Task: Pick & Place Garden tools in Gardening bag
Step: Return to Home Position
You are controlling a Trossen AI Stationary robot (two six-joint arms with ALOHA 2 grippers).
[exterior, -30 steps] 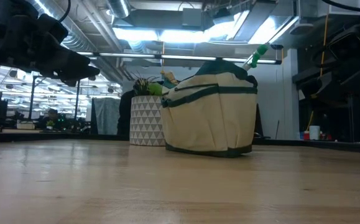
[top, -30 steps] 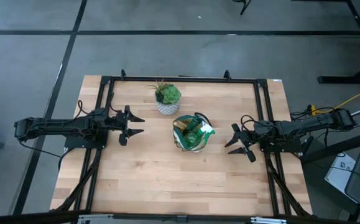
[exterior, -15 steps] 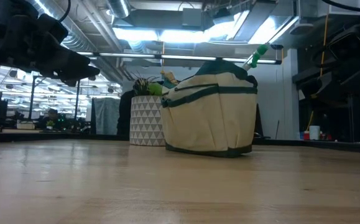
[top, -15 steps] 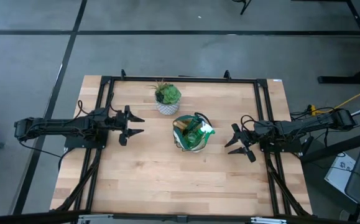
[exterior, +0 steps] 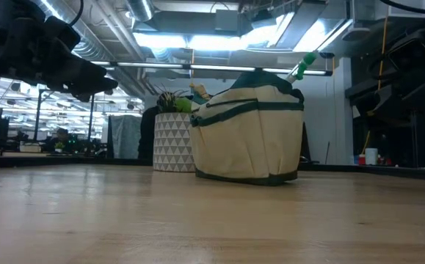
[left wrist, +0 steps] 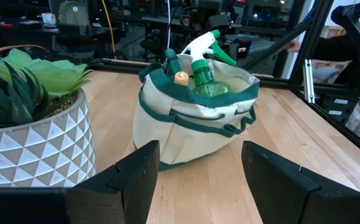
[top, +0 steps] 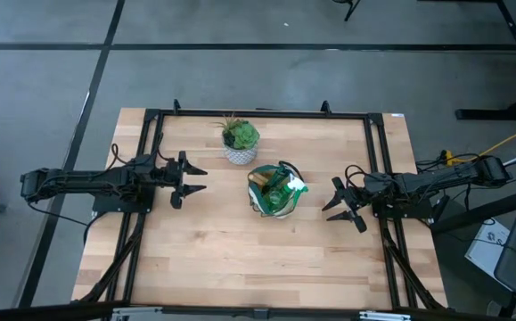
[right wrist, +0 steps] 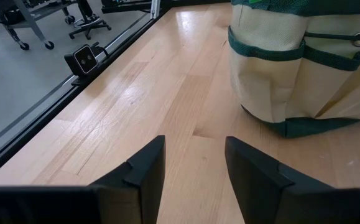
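Your bag stands upright near the middle of the table, between the two arms and touching neither. The spray bottle sits inside it, with its white head and green nozzle poking above the rim. Right beside the bottle you can see the round end of a light wooden handle.

Your left gripper hangs over the table on the bag's left, pointing toward it and well apart from it. Its fingers are spread wide with nothing between them. In the left wrist view the bag shows through the gap, farther off and clear of both fingers.

Your right gripper is on the bag's right, closer than the left one but also apart from it. Its fingers are parted and empty. The right wrist view shows bare wood between them, with the bag's side wall and dark green trim beyond the fingertips.

The white pot with its green plant stands just beside the bag, toward the table's far edge on the left arm's side. You cannot tell from these views whether pot and bag touch.
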